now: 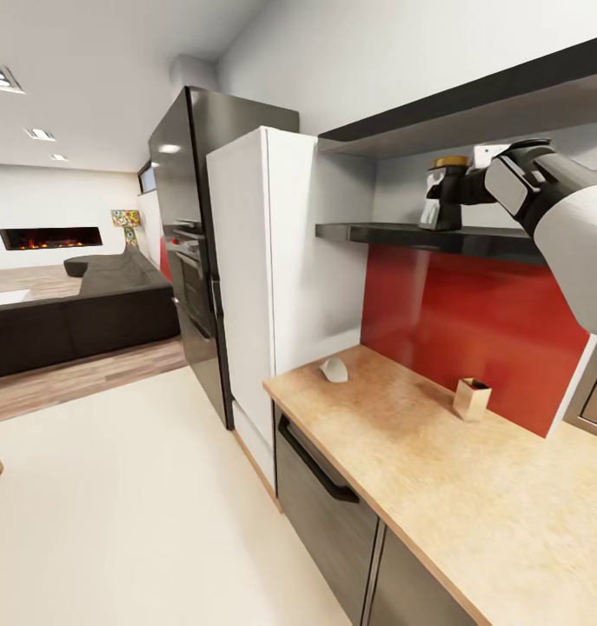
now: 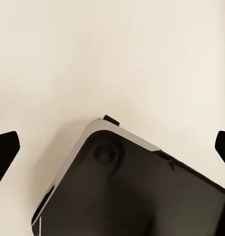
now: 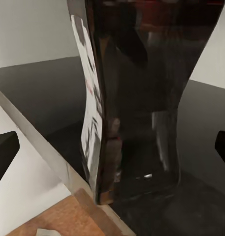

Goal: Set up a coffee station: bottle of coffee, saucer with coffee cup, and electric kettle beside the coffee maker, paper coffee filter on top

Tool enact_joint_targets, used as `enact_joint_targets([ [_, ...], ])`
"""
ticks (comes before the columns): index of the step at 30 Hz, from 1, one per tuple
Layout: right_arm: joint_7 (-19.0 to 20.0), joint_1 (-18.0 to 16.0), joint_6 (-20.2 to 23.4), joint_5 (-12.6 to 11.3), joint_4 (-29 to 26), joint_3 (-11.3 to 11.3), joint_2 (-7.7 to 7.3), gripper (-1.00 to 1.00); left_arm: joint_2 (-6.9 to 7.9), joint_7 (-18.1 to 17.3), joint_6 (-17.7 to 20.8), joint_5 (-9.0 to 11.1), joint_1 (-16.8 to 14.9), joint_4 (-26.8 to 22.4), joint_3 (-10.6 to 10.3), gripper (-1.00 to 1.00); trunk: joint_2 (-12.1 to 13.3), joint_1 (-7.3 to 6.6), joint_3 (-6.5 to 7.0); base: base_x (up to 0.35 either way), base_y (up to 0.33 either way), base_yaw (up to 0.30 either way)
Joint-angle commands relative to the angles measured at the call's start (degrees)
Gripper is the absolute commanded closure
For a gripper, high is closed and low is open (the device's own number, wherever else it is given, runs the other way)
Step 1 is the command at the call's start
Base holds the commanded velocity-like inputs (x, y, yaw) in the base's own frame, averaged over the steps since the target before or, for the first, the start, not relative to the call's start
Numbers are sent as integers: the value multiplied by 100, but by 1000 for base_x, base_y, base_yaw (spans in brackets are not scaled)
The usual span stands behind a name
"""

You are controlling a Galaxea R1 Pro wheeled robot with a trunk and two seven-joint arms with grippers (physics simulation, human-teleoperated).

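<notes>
Reaching to the black shelf (image 1: pixel 472 238), the right gripper (image 1: pixel 443 202) stands spread around the dark coffee bottle (image 3: pixel 142 98), its label seemingly unreadable; left gripper (image 2: pixel 112 147) spread above pale floor

This is a home kitchen open to a living room: a wood countertop (image 1: pixel 437 452) over dark cabinets, a red backsplash (image 1: pixel 472 322), black wall shelves (image 1: pixel 420 233), a tall black oven unit (image 1: pixel 189 261), then a dark sofa (image 1: pixel 81 313) and a lit fireplace (image 1: pixel 50 237).
</notes>
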Motion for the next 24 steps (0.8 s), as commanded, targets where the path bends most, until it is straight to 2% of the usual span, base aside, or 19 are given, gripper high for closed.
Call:
enact_joint_targets([
  [1, 9, 0, 27, -55, -5, 50, -6, -100, -2, 1, -17, -12, -1, 3, 23, -100, -4, 3, -2, 71, 0, 0],
  [14, 20, 0, 24, -45, -6, 55, -81, -100, -1, 1, -16, -13, -1, 3, 24, -100, -4, 3, -2, 11, 0, 0],
  [19, 34, 0, 24, -50, -7, 58, -99, -100, -1, 1, -11, -25, -1, 3, 13, -100, -4, 3, -2, 180, -15, 0],
  [24, 42, 0, 24, -45, -7, 51, -108, -100, -2, 1, -8, -33, -1, 3, 1, -100, -4, 3, -2, 43, -9, 0],
])
